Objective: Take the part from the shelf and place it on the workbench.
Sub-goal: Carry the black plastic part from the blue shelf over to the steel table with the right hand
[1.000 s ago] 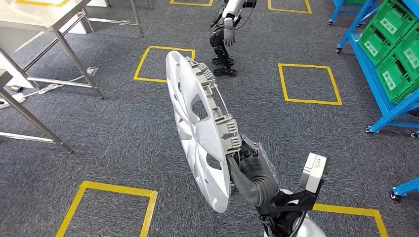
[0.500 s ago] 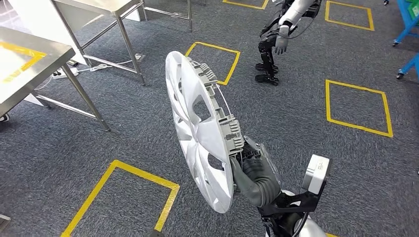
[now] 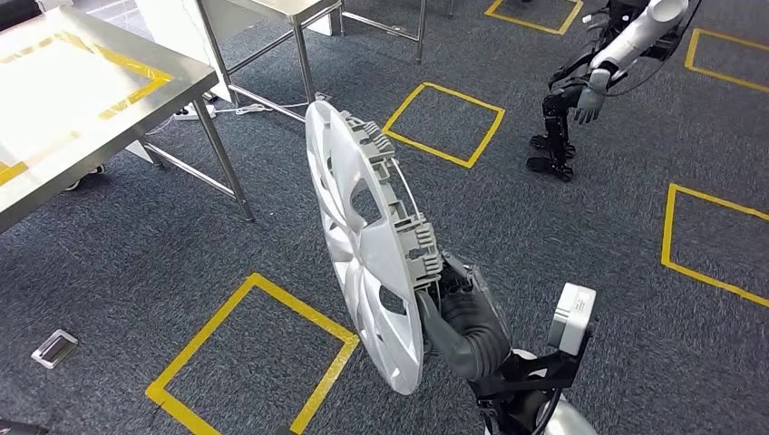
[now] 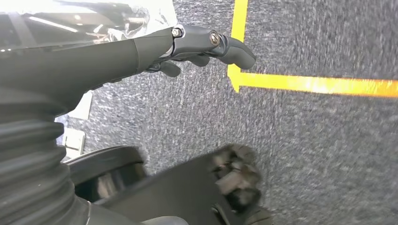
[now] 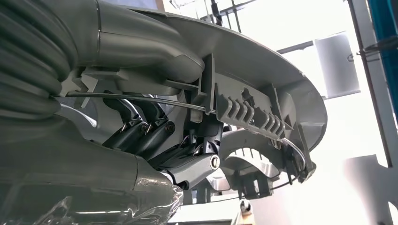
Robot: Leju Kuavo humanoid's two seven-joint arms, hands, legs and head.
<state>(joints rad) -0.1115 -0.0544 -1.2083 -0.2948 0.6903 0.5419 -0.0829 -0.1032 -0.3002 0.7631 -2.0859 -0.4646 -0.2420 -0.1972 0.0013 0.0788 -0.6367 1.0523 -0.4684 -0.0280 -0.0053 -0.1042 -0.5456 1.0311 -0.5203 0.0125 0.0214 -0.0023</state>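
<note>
step: carrying to worktop (image 3: 54, 136) | right robot hand (image 3: 462, 313) gripping wheel cover (image 3: 363, 245) by lower rim, held upright on edge above carpet | left robot hand (image 4: 141, 51) hanging empty, fingers loosely apart | tip: keeping grip firm, approaching worktop squarely, avoiding table legs

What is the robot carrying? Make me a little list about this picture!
Thing carried: silver wheel cover, held on edge above the carpet
Holding hand: right hand, gripping its rim
Other hand: left hand, holding nothing, hanging over the floor
Workbench: metal table, ahead to the left, yellow tape on top
Also there: another robot, standing far off
</note>
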